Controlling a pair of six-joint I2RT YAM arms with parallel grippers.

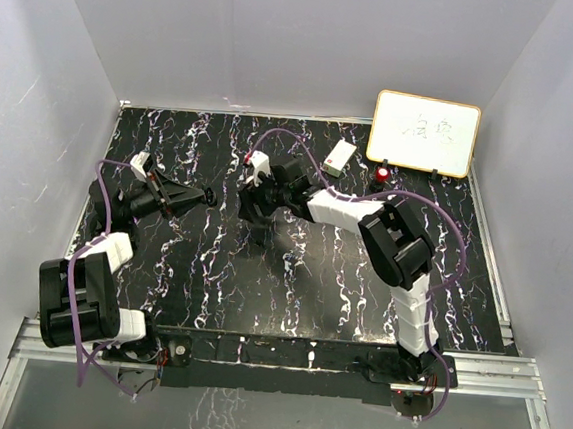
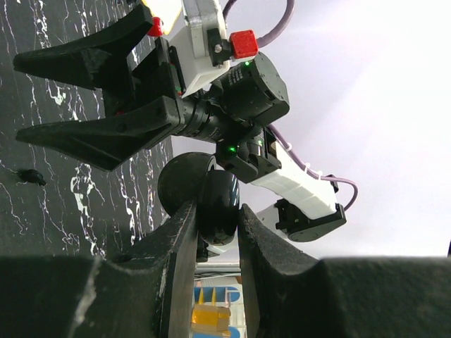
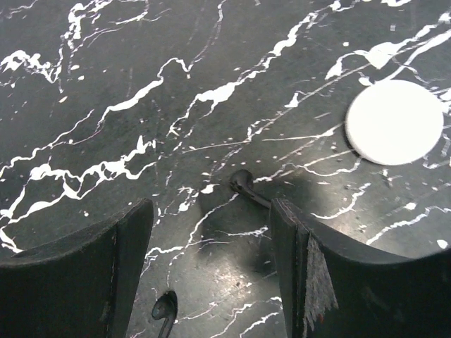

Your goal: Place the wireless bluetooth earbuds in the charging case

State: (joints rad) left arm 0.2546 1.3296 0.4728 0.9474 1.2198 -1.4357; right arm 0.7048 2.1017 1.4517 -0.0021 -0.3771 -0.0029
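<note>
No earbud looks seated yet. The left hand (image 2: 215,215) pinches the black case (image 2: 184,184). The right hand (image 3: 210,211), spread, hangs low over the desk (image 3: 106,70). One black earbud (image 3: 243,183) lies just ahead between its fingers and a second earbud (image 3: 165,306) nearer its palm. A white round disc (image 3: 394,121) lies ahead-right.

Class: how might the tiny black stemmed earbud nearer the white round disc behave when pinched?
This tiny black earbud looks rounded and glossy, so it may slip or roll. Lying low on the marbled table, it probably offers little grip.
</note>
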